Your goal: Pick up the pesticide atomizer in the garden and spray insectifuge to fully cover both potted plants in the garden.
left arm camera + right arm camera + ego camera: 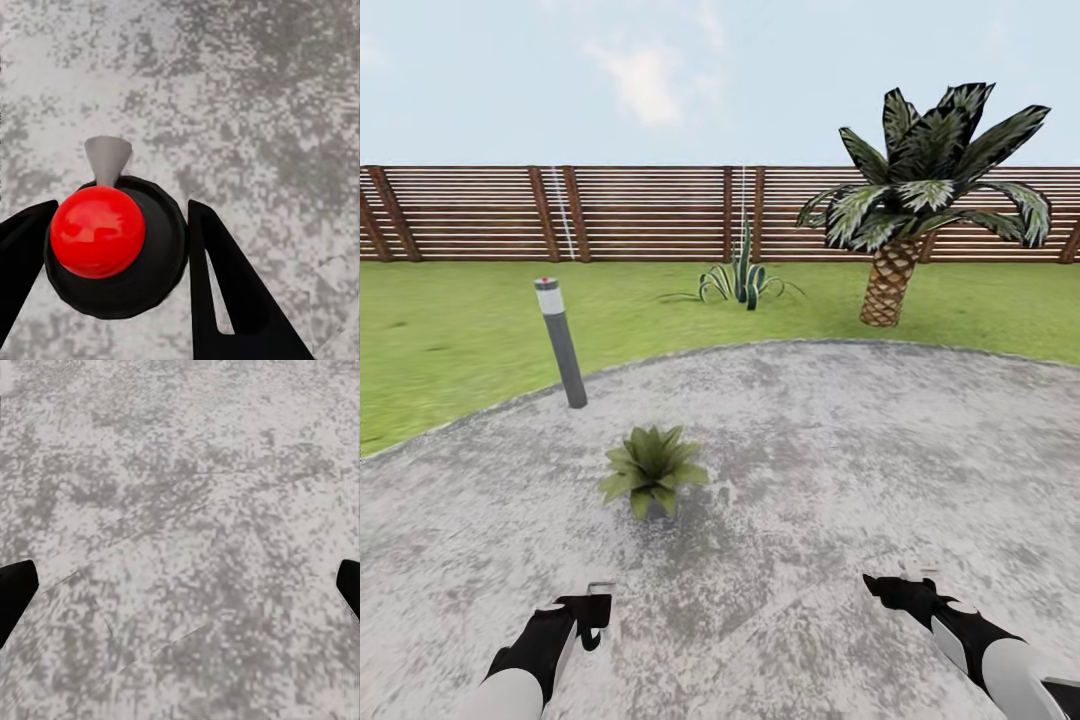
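My left end effector [592, 610] pinches the pesticide atomizer [154, 255], seen from above as a dark round body with a red knob and grey cone nozzle. My right end effector [887, 586] is spread and holds nothing. For this step, point the nozzle at the low green-leaved potted plant [652, 470] on the grey paved patio [840, 450], just ahead, and sweep across every leaf.

Two robot arms have smooth white tube-like shells that turn into black wrists. The black left gripper [592, 612] has a small pale grey bracket on top. The black right gripper [890, 588] has flat, pointed black fingers [15, 594], and a thin white stripe runs along its wrist.
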Robot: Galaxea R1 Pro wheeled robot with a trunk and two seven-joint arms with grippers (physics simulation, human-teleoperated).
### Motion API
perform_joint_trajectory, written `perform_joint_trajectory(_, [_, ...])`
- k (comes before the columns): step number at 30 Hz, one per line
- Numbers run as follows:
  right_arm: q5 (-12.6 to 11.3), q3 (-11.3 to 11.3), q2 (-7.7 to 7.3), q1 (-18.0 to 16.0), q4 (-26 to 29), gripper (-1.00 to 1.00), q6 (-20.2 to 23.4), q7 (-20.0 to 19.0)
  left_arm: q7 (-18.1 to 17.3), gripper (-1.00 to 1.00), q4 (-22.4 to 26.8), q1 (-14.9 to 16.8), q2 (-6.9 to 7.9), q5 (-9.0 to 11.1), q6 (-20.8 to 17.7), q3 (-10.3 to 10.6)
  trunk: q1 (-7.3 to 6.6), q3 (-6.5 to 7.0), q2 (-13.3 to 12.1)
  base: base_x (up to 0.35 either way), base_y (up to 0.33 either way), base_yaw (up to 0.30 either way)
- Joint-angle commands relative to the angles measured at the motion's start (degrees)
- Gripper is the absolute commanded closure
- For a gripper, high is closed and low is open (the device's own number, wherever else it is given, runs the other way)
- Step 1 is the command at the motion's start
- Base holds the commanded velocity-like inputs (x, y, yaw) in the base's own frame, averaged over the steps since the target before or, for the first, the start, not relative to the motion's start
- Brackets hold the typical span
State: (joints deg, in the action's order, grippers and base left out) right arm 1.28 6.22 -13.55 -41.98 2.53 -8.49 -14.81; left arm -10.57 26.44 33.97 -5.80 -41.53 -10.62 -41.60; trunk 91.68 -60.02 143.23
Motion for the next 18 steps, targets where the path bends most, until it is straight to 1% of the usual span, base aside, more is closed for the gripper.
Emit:
perform_joint_trajectory(1, [0.13, 0.46, -0.03, -0.03, -0.07, -1.0, -0.16, -0.31, -0.5, 1.0, 0.19, 0.05, -0.09, -0.47, -0.24, -0.47, 0.02, -0.06, 0.02, 0.339, 0.0, 0.114])
perform_joint_trajectory(8, [0.13, 0.46, -0.02, -0.03, -0.07, -1.0, -0.15, -0.31, -0.5, 1.0, 0.26, 0.05, -0.02, -0.44, -0.25, -0.46, 0.02, -0.06, 0.02, 0.339, 0.0, 0.194])
perform_joint_trajectory(13, [0.13, 0.46, -0.01, -0.03, -0.07, -1.0, -0.15, -0.31, -0.5, 1.0, 0.27, 0.05, 0.0, -0.42, -0.25, -0.42, 0.02, -0.06, 0.02, 0.322, 0.0, 0.051])
perform_joint_trajectory(15, [0.13, 0.46, -0.03, -0.03, -0.07, -1.0, -0.14, -0.37, -0.5, 1.0, 0.28, 0.05, 0.0, -0.46, -0.27, -0.41, 0.02, -0.06, 0.02, 0.156, 0.0, 0.008])
perform_joint_trajectory(18, [0.13, 0.46, -0.03, -0.03, -0.07, -1.0, -0.13, -0.39, -0.5, 1.0, 0.28, 0.05, 0.0, -0.47, -0.28, -0.41, 0.02, -0.06, 0.02, 0.042, 0.0, 0.002])
